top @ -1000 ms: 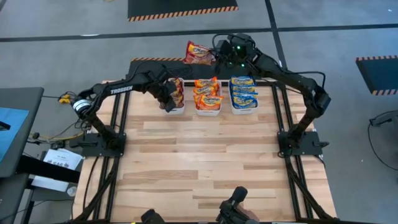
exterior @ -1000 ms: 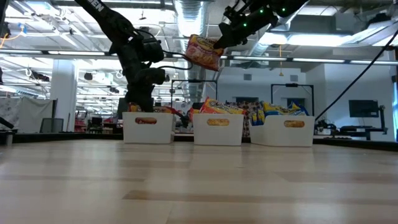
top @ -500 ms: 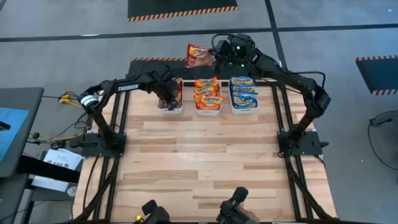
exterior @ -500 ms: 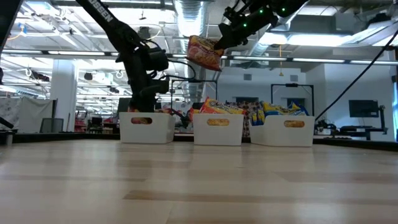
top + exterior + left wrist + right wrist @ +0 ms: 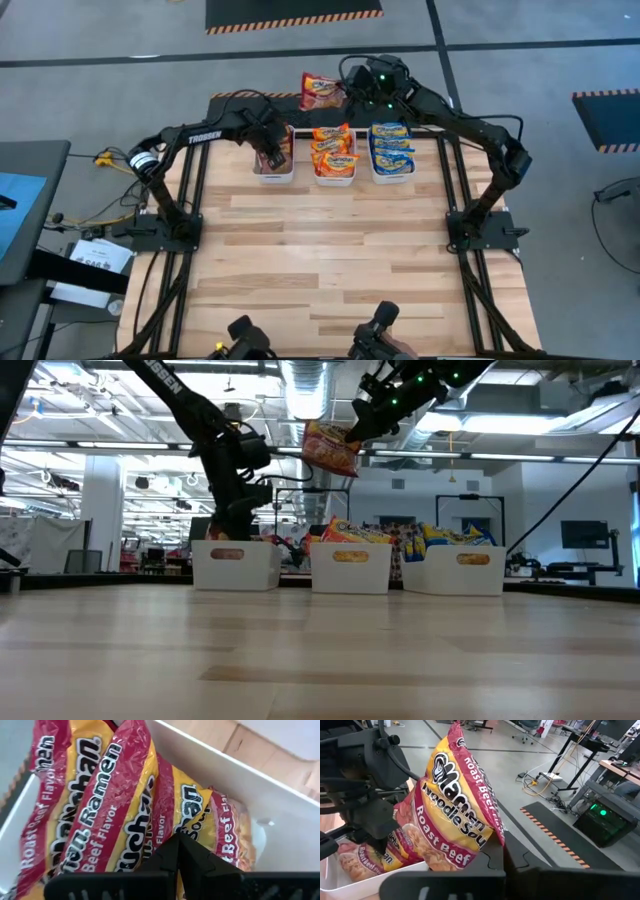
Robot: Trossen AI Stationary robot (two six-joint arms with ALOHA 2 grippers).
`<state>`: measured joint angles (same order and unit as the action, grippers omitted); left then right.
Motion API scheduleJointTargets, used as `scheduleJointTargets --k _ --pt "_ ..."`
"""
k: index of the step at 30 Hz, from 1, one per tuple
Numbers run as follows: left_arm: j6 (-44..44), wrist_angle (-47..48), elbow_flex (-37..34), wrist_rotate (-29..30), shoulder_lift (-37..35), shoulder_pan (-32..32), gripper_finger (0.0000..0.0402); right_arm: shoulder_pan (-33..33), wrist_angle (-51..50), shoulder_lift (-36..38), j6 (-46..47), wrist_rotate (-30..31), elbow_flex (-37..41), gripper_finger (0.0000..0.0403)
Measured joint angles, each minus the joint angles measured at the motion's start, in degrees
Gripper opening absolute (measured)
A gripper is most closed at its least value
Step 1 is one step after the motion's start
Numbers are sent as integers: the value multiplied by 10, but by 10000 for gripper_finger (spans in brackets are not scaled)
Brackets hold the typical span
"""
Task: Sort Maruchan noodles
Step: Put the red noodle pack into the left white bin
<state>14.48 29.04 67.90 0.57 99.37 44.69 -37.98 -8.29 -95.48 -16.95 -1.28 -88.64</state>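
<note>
Right tool (image 5: 345, 90) with maroon packet (image 5: 320, 88) beyond table's far edge (image 5: 240, 97)

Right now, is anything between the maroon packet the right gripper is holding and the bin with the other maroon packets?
Yes. The left gripper sits shut inside the maroon bin, over its packets. The right gripper holds the maroon packet beyond the table's far edge.

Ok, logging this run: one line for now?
right gripper: shut on maroon packet, aloft | left gripper: shut, in maroon bin
</note>
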Motion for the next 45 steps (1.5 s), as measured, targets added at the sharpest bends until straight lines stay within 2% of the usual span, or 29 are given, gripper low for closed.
scheduleJointTargets --k 7,17,23,32,41,45 --pt "-27 24 7 -57 -1 -8 0 5 -5 0 0 0 0 0" --pt "-29 141 89 -52 -47 -10 0 26 -27 0 20 4 0 0" --pt "-47 193 123 -39 -122 1 0 47 -60 -3 25 4 0 0" --pt "-110 200 125 -37 -252 -2 0 77 -54 -5 25 7 0 0" --pt "-157 167 125 -38 -371 -21 0 134 31 -66 69 11 0 0" --pt "-154 160 125 -37 -405 -24 0 151 107 -102 110 15 0 0"
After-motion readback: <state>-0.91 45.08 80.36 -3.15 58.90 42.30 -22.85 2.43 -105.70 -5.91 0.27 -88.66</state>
